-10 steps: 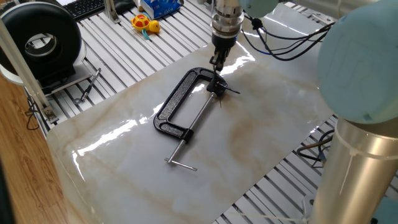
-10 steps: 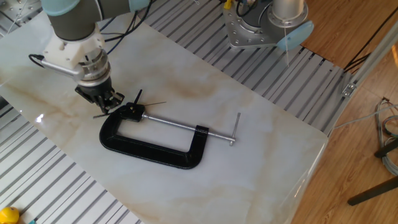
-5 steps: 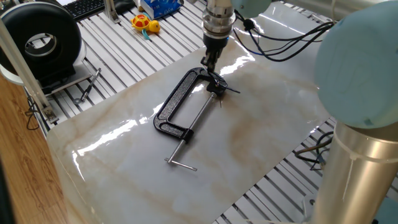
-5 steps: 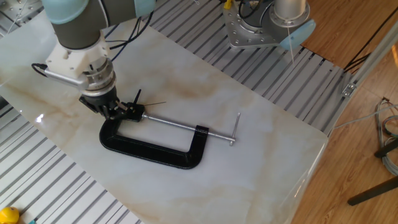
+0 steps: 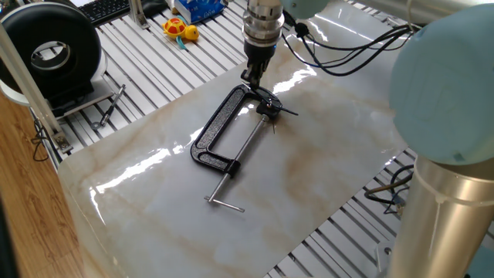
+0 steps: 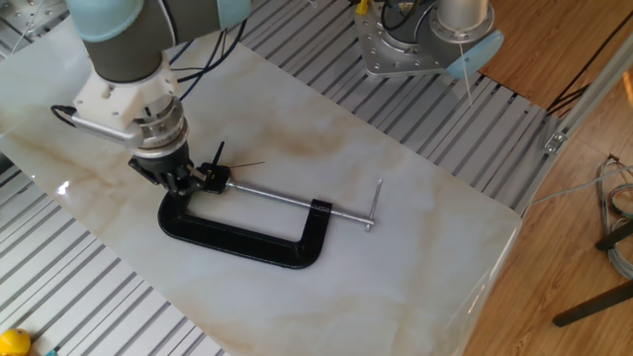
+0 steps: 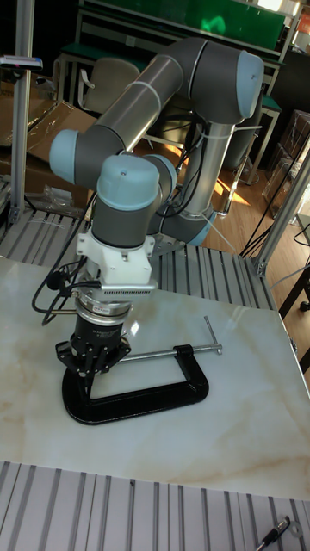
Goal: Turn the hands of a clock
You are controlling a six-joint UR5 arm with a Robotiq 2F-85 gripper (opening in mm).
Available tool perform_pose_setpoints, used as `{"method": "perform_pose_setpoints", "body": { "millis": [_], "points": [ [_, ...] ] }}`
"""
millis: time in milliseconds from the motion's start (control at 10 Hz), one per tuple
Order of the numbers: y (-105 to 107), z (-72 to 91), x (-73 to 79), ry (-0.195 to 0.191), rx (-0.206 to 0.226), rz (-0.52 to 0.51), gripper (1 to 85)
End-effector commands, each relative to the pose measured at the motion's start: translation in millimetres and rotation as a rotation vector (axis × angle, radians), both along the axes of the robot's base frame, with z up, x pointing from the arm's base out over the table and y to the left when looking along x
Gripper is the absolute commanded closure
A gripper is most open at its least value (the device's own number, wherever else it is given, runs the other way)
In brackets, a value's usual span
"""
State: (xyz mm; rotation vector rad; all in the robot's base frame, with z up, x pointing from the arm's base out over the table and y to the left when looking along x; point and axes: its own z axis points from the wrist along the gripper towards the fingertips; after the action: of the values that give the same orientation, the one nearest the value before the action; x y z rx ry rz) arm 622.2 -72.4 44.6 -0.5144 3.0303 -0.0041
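One gripper (image 6: 176,178), fingers close together w/ nothing visibly held, beside one small black clock (image 6: 215,178) w/ approx. three thin dark hands (image 6: 220,151), in one C-clamp (image 6: 242,237).
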Motion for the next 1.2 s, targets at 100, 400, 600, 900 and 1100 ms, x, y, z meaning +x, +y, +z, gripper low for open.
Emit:
{"method": "perform_pose_setpoints", "body": {
  "millis": [100, 400, 600, 900, 1100],
  "points": [
    [-1, 27.4, -10.1, 0.023, -0.014, -0.013, 84.3],
    [-15, 53.1, -28.8, 0.05, -0.037, -0.014, 84.3],
    [-15, 53.1, -31.1, 0.059, -0.034, -0.039, 84.3],
    [-13, 56.6, -29.5, 0.045, -0.019, -0.063, 84.3],
    [-12, 54.5, -28.0, 0.049, -0.013, -0.073, 84.3]
  ]
}}
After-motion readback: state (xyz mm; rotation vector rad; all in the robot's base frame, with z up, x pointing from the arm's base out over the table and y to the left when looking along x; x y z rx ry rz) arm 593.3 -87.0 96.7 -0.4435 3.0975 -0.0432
